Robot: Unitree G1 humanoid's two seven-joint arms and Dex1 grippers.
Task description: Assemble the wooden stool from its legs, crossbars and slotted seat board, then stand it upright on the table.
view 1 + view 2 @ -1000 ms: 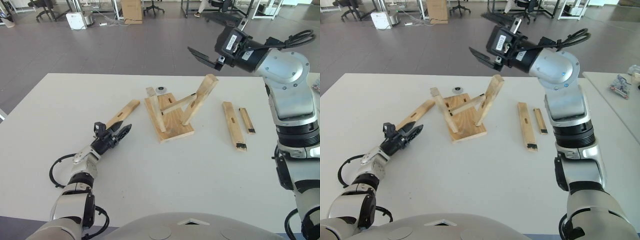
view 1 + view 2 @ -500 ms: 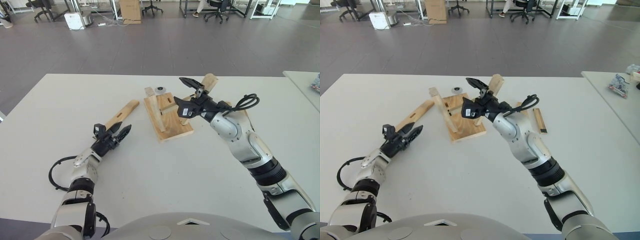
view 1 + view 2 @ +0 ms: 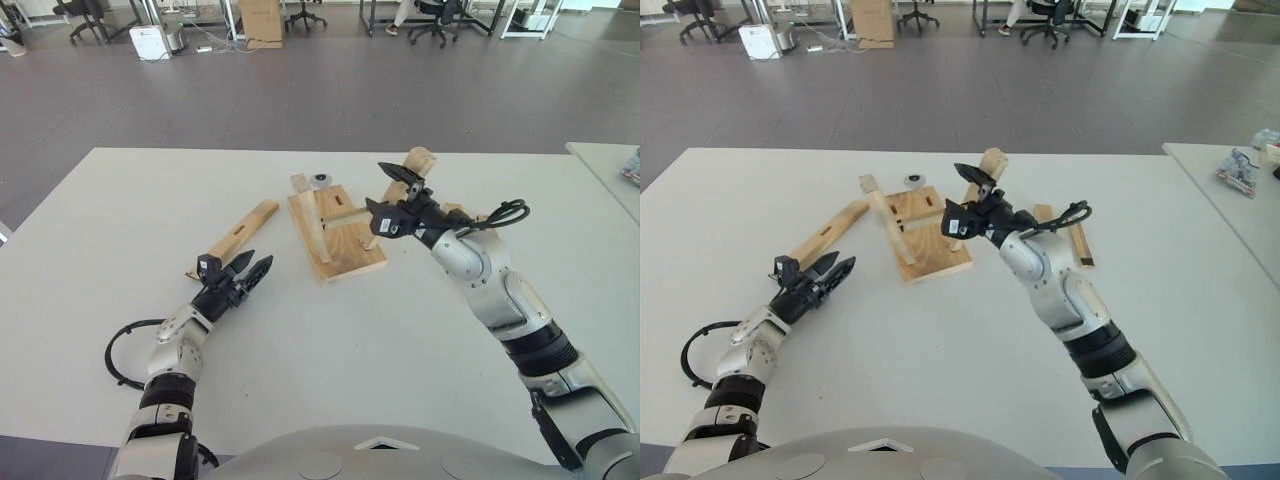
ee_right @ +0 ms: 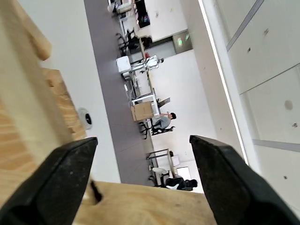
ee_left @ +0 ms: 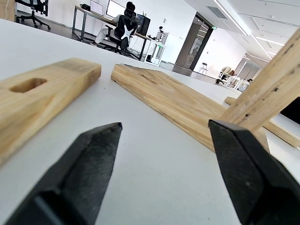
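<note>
The slotted seat board (image 3: 345, 250) lies flat at mid-table. One leg (image 3: 308, 208) stands in it near the left edge, and a second leg (image 3: 412, 165) leans tilted at the right. A crossbar (image 3: 348, 214) joins the two. My right gripper (image 3: 390, 192) is open, its fingers beside the tilted leg (image 4: 21, 93). A loose leg (image 3: 240, 230) lies left of the board. My left gripper (image 3: 245, 272) rests open on the table just in front of that leg (image 5: 37, 96), holding nothing. Another leg (image 3: 1043, 213) and a short crossbar (image 3: 1080, 244) lie right of the board, partly hidden by my right arm.
A small round disc (image 3: 321, 180) sits just behind the seat board. A black cable (image 3: 125, 350) loops beside my left forearm. The white table (image 3: 330, 350) has wide bare room in front of the parts. Office floor and chairs lie beyond the far edge.
My right arm has come down from high above the table to the tilted leg, fingers still open. My left gripper has slid a little to the right along the table.
</note>
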